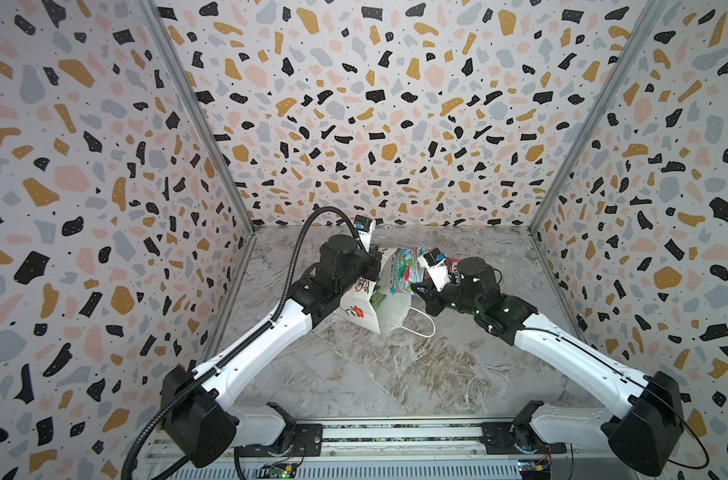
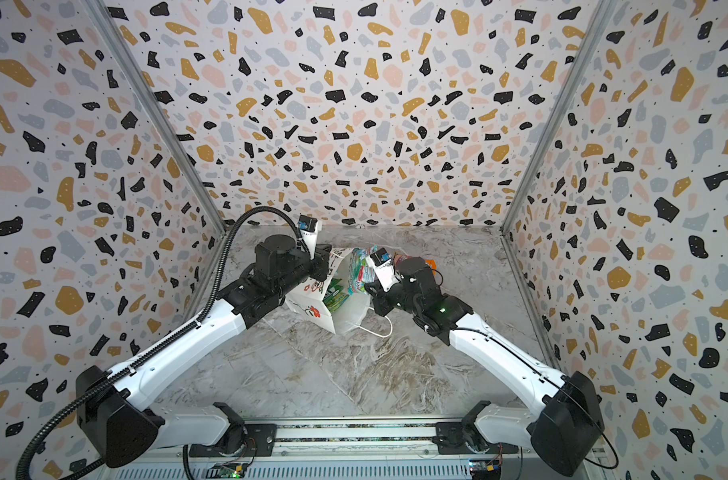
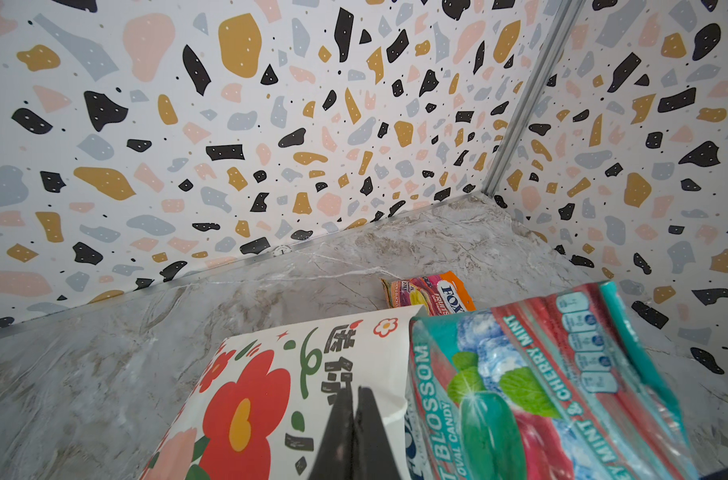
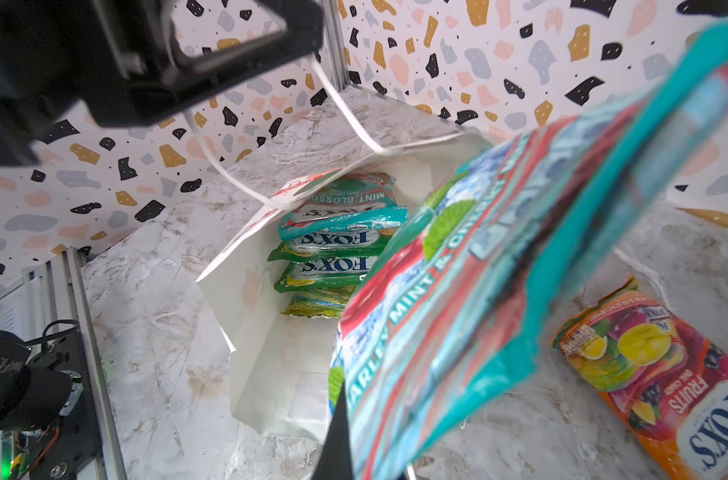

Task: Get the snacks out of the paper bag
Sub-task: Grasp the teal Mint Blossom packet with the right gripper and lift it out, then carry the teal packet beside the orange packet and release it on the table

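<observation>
A teal-and-red mint and cherry packet (image 4: 499, 270) filled the foreground of the right wrist view. It was pinched at one edge by the right hand (image 1: 417, 288), whose fingers were closed on it and held it clear of the table (image 1: 395, 374). In both top views the packet stood tilted above the mouth of the paper bag (image 1: 389, 322), though whether it touched the rim could not be told. The left hand (image 3: 356, 395) was clamped on the bag's upper edge, beside the printed red flower (image 3: 245, 415). The bag leaned over on the marble-patterned table, with its open mouth turned toward the right arm. The right wrist view showed four more snacks inside, overlapping in a stack against one wall: a second teal packet (image 4: 341, 216) and three green-yellow packets (image 4: 329, 257). An orange-pink fruit packet (image 4: 665, 374) lay flat on the table outside the bag, on the side away from the left arm and close behind the right arm's wrist. One white cord handle (image 1: 420, 328) trailed on the table in front of the bag
</observation>
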